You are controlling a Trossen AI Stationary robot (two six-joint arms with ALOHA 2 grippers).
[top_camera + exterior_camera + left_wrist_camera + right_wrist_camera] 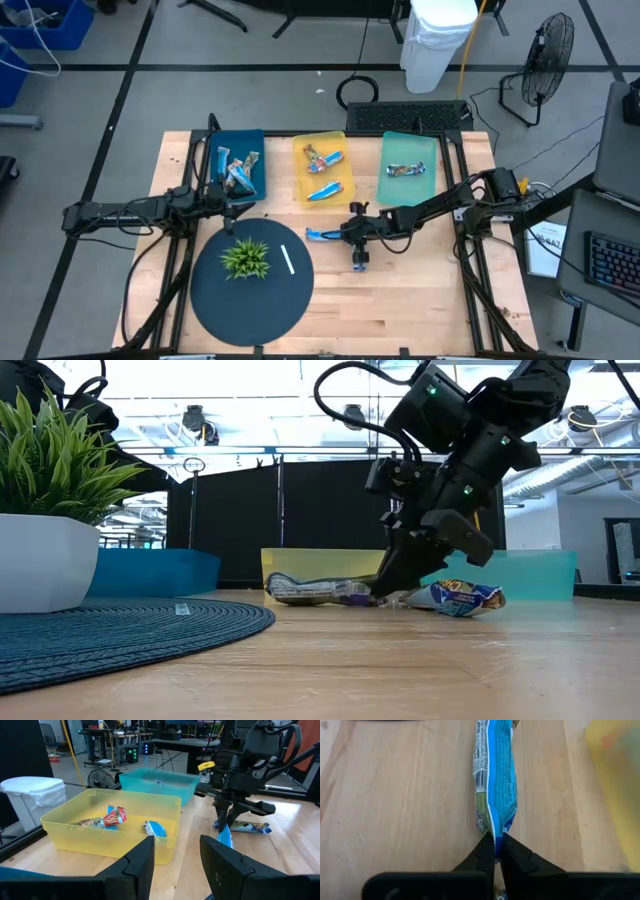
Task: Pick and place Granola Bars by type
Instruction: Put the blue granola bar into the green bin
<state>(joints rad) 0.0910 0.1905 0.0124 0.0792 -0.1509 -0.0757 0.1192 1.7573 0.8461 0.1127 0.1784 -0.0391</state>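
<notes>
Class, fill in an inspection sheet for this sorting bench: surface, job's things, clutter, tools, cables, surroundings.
Surface: wooden table carrying a round dark mat.
Job's things: granola bars lie in the blue tray, yellow tray and teal tray; one blue-wrapped bar and one patterned bar lie on the wood.
Clutter: potted plant and white stick on the mat.
Tools: right tool shut on the blue-wrapped bar's end; left tool hangs by the blue tray, fingers apart.
Cables: black loops behind the table.
Surroundings: white bin, floor fan.
</notes>
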